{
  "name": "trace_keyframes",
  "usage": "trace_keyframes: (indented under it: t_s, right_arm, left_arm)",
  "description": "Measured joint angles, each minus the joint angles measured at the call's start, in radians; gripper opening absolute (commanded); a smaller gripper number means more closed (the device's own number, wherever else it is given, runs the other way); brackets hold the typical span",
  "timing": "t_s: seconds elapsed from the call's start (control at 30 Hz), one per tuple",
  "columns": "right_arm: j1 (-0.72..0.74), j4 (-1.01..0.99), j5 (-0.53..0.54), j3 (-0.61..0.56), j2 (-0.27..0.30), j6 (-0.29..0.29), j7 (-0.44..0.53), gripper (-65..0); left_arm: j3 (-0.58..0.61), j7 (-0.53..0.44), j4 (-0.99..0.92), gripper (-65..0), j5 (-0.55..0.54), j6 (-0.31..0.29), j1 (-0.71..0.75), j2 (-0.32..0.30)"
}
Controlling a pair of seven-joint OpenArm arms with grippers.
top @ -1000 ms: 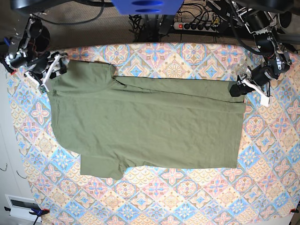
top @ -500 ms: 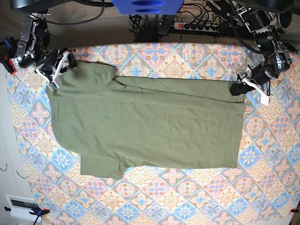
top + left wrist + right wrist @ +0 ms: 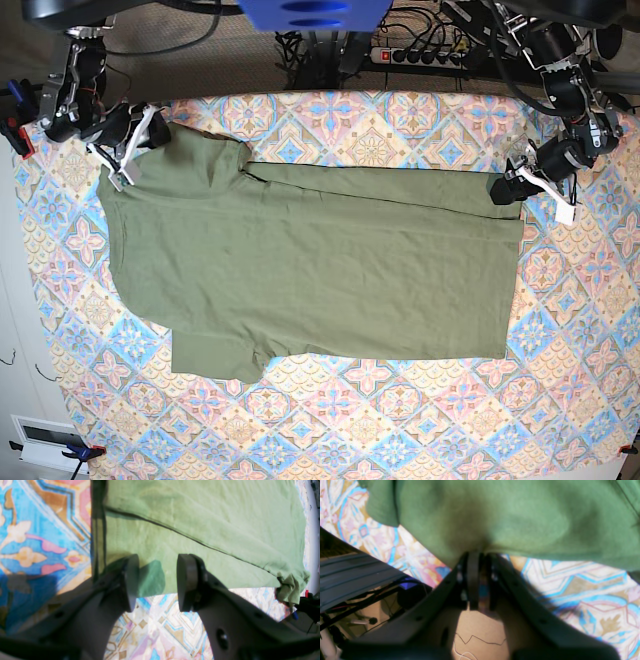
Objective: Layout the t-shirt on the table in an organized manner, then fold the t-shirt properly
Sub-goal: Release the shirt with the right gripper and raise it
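Note:
The olive-green t-shirt lies spread flat on the patterned table, neck end toward the left, with one long fold line along its far side. My right gripper is at the shirt's far left corner. In the right wrist view it is shut on a bunched edge of the t-shirt. My left gripper sits at the far right hem corner. The left wrist view shows it open, its pads straddling the t-shirt's edge just above the table.
Behind the table's far edge lie a power strip and a tangle of cables. The cloth is clamped at the far left corner. Patterned tablecloth shows all around the shirt, widest along the near side.
My right gripper has shifted right and slightly back along the shirt's far left corner and has closed on the fabric. The left gripper has stayed where it was, open.

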Motion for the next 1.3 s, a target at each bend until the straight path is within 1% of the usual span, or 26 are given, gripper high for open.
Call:
trace_keyframes:
  t_s: [0.2,0.23,0.37,0.47,0.57,0.6,0.67,0.7,0.77,0.83,0.9,1.0,1.03,1.1,1.13,1.2,1.3]
  right_arm:
    - [0.009,0.000,-0.005,0.148,0.005,0.000,-0.009,-60.4]
    - [0.023,0.000,-0.005,0.159,0.003,0.000,-0.021,-60.4]
    - [0.069,0.002,0.004,0.169,0.001,0.000,-0.018,-60.3]
    - [0.063,0.004,0.003,0.168,0.000,0.000,-0.090,-59.5]
    - [0.035,0.066,-0.038,0.121,0.002,-0.002,-0.105,-53.2]
    - [0.036,0.102,-0.032,0.094,0.005,-0.002,-0.092,-49.8]
    - [0.035,0.176,0.003,0.066,0.006,0.004,-0.031,-43.3]
    - [0.025,0.215,-0.012,0.065,0.006,0.003,-0.024,-40.3]
    - [-0.019,0.249,-0.094,0.065,0.014,0.003,-0.039,-36.8]
    - [-0.053,0.237,-0.142,0.058,0.010,0.003,-0.076,-36.6]
    - [-0.060,0.230,-0.159,0.013,0.014,-0.001,-0.084,-36.8]
    - [-0.036,0.246,-0.117,-0.074,0.018,0.000,-0.027,-36.8]
    - [-0.034,0.247,-0.113,-0.104,0.027,0.000,-0.003,-36.8]
    - [-0.042,0.250,-0.115,-0.166,0.052,0.000,0.018,-36.8]
    - [-0.048,0.249,-0.133,-0.194,0.061,0.000,0.033,-36.8]
    - [-0.050,0.243,-0.137,-0.233,0.072,0.000,0.032,-36.6]
    - [-0.025,0.243,-0.135,-0.265,0.072,0.000,0.038,-36.5]
  left_arm:
    - [0.000,0.000,0.000,-40.6,0.000,0.000,0.000,0.000]
    - [0.000,0.000,0.000,-40.6,0.000,0.000,0.000,0.002]
    - [0.000,0.000,0.000,-40.6,0.000,0.000,0.003,0.003]
    - [0.000,0.000,0.000,-40.6,0.000,0.000,0.002,0.003]
    - [0.000,0.000,0.000,-40.6,0.000,0.000,0.002,0.003]
    - [0.000,0.000,0.000,-40.4,0.000,0.000,0.002,0.003]
    - [0.000,0.000,0.000,-40.3,0.001,-0.003,0.003,0.003]
    - [0.000,0.000,0.000,-40.3,0.001,-0.002,0.003,0.003]
    - [0.000,-0.001,0.000,-40.3,0.000,-0.003,0.000,0.001]
    - [0.000,-0.001,0.000,-40.3,0.000,-0.002,0.000,-0.002]
    - [0.000,0.000,0.000,-40.3,0.000,-0.003,0.000,0.003]
    - [0.002,0.000,0.000,-40.5,0.003,-0.003,0.000,0.008]
    - [0.002,0.001,0.000,-40.5,0.003,-0.003,0.000,0.008]
    - [0.002,0.000,0.000,-40.5,0.002,-0.002,0.000,0.002]
    - [0.002,0.000,0.000,-40.5,0.001,-0.002,0.000,0.000]
    - [0.002,0.000,0.000,-40.5,0.001,-0.002,0.000,0.001]
    - [0.004,0.000,0.000,-40.5,0.001,-0.002,0.000,0.005]
